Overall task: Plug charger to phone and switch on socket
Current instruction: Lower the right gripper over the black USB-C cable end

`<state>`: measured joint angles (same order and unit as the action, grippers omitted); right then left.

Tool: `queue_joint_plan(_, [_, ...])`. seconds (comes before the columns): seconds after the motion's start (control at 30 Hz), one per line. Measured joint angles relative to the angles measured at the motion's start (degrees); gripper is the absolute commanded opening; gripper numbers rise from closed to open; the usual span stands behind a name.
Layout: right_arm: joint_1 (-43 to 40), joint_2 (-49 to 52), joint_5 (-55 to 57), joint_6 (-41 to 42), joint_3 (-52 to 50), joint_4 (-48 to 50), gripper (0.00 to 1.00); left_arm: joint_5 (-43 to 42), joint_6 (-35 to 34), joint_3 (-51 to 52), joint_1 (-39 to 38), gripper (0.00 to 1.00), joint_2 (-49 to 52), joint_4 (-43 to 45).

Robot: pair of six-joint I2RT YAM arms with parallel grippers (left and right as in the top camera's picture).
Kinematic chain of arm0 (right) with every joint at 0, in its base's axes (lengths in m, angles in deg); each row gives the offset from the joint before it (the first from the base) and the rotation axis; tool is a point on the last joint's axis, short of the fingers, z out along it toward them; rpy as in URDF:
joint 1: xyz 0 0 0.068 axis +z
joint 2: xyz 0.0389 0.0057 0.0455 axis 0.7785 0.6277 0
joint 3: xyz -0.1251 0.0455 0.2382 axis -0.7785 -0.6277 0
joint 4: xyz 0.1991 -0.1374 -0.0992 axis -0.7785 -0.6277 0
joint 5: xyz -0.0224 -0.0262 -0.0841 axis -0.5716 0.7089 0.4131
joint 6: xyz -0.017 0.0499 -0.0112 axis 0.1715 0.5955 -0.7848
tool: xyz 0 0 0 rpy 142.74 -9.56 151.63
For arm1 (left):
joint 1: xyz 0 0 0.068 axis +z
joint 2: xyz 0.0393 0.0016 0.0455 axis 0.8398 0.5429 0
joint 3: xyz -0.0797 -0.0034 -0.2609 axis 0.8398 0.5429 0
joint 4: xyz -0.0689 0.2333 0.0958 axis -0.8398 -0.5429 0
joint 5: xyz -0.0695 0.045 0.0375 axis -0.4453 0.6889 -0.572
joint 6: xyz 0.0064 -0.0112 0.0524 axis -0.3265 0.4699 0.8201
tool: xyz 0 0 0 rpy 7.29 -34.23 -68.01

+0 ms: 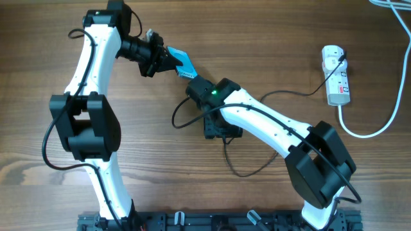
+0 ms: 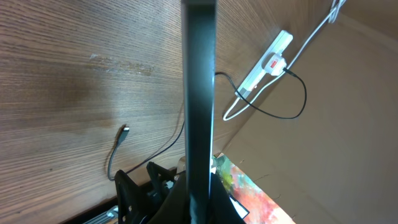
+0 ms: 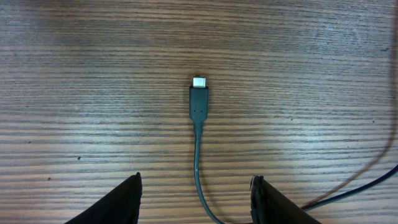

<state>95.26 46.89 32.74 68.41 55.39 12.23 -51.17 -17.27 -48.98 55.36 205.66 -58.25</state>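
On the wooden table [image 3: 74, 74], between the spread fingers of the right gripper [image 3: 196, 179], the charger [image 3: 198, 106] lies flat with its small plug's metal tip pointing away from the gripper; neither finger touches it, and the jaws stand wide apart, holding nothing; its thin black cable runs across the table to the socket [image 1: 336, 76], which lies near the right edge with a white cord [image 1: 388, 125] curving off it; the left gripper [image 1: 172, 59] is clamped on the phone [image 1: 185, 63], held tilted, its turquoise screen showing, close to the right arm's wrist.
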Motion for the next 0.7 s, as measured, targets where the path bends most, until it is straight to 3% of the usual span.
queue_joint_plan(0.27, [-2.25,0.00,0.13,-1.38,-0.13,0.42,0.58,-0.02,0.00,0.00,0.00,0.04,0.00,-0.07])
queue_joint_plan(0.53, [-4.11,0.11,-3.78,-3.89,-8.94,12.13,0.56,0.00,0.00,0.00,0.00,0.04,0.00,-0.42])
queue_joint_plan(0.7, [-3.30,0.11,-3.93,-2.78,-11.43,15.15,0.49,0.00,0.00,0.00,0.00,0.04,0.00,-0.46])
